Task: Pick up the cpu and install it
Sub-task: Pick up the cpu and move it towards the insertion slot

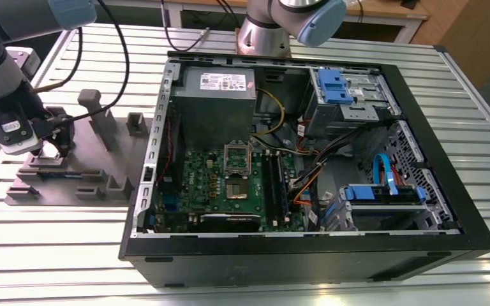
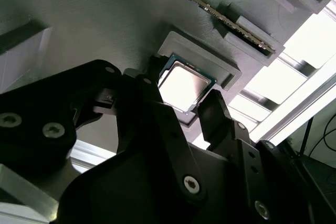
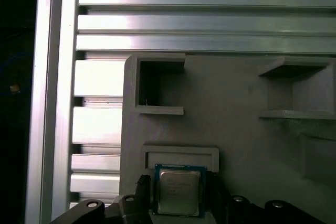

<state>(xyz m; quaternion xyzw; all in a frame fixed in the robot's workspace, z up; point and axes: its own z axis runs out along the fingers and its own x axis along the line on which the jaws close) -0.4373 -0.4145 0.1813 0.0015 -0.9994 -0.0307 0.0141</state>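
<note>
first wrist view: cpu in fixture, slatted table.

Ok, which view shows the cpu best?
First wrist view: the cpu lies square-on and whole in its grey fixture. The second wrist view has it aslant, partly behind the hand. In the exterior view it shows only as a small bright patch at the fingers.

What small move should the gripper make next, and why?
Probably close the gripper on the cpu: its fingers stand on two opposite sides of it, seemingly just apart from it, and the cpu lies flat in the grey holder.
</note>
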